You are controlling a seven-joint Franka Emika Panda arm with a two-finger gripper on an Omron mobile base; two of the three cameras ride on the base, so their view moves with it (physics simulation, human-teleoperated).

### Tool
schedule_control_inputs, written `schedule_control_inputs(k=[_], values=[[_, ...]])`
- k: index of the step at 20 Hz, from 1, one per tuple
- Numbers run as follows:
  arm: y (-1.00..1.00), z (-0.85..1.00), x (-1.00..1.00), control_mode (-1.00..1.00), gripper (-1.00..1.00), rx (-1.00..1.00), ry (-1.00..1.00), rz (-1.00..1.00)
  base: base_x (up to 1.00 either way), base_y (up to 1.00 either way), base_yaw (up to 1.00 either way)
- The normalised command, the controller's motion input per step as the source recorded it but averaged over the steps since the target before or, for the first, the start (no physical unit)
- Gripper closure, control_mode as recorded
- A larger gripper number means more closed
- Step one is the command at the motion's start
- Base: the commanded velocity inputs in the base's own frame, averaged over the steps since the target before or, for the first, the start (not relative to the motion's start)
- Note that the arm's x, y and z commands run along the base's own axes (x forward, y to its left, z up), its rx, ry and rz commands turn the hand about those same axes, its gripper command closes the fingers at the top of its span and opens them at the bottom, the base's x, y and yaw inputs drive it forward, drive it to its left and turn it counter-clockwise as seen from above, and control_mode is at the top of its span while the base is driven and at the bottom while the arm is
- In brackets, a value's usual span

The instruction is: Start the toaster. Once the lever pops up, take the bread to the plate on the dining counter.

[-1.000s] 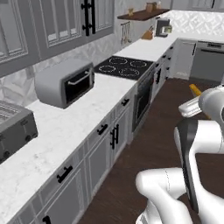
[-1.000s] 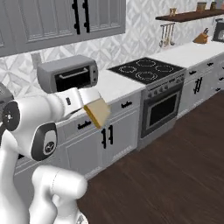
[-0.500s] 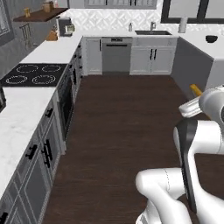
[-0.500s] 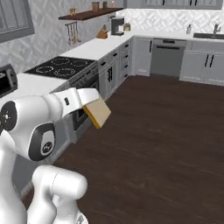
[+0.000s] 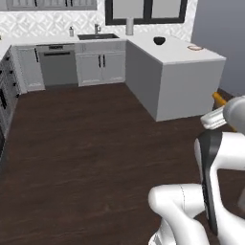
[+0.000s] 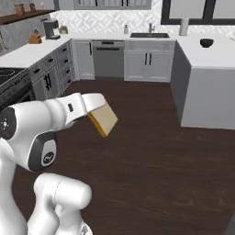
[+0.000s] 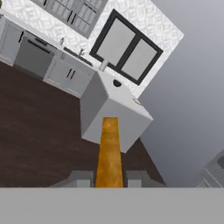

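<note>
Left base view: the white arm rises at the lower right over dark wood floor. An orange-tan edge of the bread (image 5: 218, 99) shows just beyond the arm's upper link, at the right edge. Ahead stands the dining counter (image 5: 177, 72), a pale-sided island with a white worktop. On its far right part lies the plate (image 5: 194, 47), small, red-orange rim. A dark bowl (image 5: 159, 40) sits further back on the same top, well apart from the plate. Back wall: sink (image 5: 97, 36) and dishwasher (image 5: 58, 64) to the left of a dark-framed window (image 5: 146, 10).

Right base view: the arm reaches from the lower left toward centre. The hand (image 6: 92, 109) is closed narrow on the bread, a flat tan slice that sticks out to the right of the hand and tilts downward, in the air above the floor. The dining counter stands at the right, well apart from the slice; the bowl sits on its top. A cooktop (image 6: 9, 75) edge lies at the far left, and a coffee machine (image 6: 50, 28) stands on the back-left worktop.

Hand view (rolled): the two fingertips (image 7: 80, 179) sit close on either side of the slice, which runs up the middle, seen edge-on. Beyond its tip is the corner of the dining counter, with the plate near the top's far edge and the bowl behind it.
</note>
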Motion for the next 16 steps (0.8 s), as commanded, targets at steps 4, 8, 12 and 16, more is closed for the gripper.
schedule_control_inputs(k=[4, 8, 12, 16], values=[[0.0, 0.0, 0.0, 1.0, 1.0, 0.0, 0.0, 0.0, 1.0, -0.53, -0.21], [0.0, 0.0, 0.0, 1.0, 1.0, 0.0, 0.0, 0.0, 1.0, -0.37, -0.1], [0.0, 0.0, 0.0, 1.0, 1.0, 0.0, 0.0, 0.0, 1.0, -0.44, -0.07], [0.0, 0.0, 0.0, 1.0, 1.0, 0.0, 0.0, 0.0, 1.0, -0.53, -0.02]])
